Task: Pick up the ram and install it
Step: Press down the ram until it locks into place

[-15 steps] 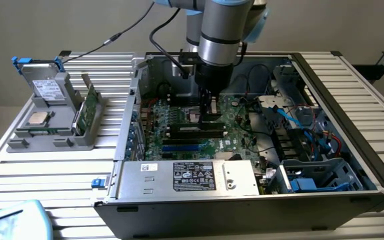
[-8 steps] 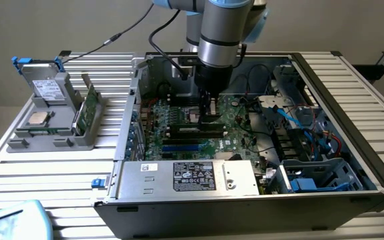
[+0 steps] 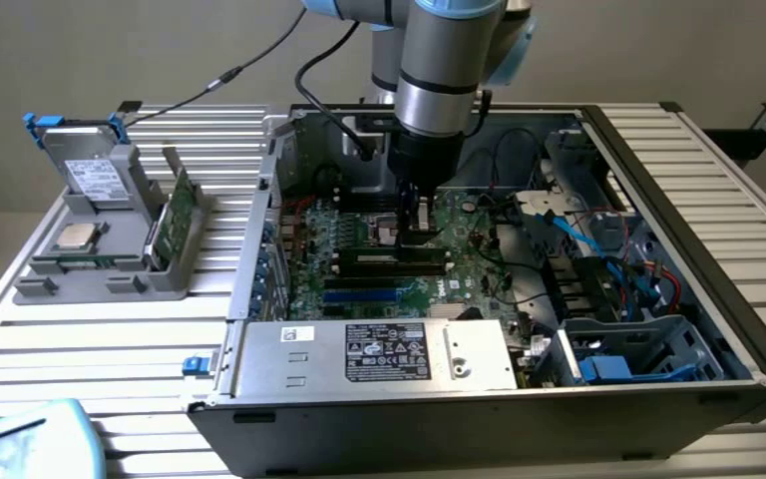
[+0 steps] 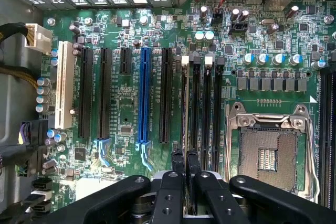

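Ram [image 4: 185, 114] stands edge-on in its slot, apparently pinched between the nearly closed jaws.

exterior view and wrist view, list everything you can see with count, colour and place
open computer case: one, black and grey, on the slatted metal table
large green motherboard: one, on the case floor
blue expansion slot: one, among black slots
white expansion slot: one, at the end of the slot row
empty processor socket: one, silver frame, beside the memory slots
silver power supply box: one, at the case's near edge
grey holder: one, on the table at the exterior view's left, carrying an upright green board
thin green ram stick: one, edge-on in a black memory slot
gripper: one, black, shut on the ram stick
arm: one, silver and blue, reaching into the case
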Robot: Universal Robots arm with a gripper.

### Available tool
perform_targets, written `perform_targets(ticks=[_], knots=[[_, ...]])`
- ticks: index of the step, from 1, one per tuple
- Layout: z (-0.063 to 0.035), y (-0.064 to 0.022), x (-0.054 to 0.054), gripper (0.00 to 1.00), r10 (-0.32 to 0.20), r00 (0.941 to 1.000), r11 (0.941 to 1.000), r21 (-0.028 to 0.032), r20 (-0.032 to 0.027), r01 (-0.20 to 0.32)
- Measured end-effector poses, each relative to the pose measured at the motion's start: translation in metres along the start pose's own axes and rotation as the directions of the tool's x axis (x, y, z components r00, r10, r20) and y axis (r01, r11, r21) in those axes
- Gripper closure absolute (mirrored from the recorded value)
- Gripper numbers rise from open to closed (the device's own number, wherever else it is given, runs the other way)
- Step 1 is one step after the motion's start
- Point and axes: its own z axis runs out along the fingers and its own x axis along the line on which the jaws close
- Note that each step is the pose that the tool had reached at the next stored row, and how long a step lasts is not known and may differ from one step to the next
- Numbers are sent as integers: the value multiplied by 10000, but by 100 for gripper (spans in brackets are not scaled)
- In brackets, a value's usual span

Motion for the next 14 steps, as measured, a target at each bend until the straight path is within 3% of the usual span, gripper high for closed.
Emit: perform_targets(ticks=[14], knots=[[1,-1,0,86,72,10000,10000,-57,9,-72]])
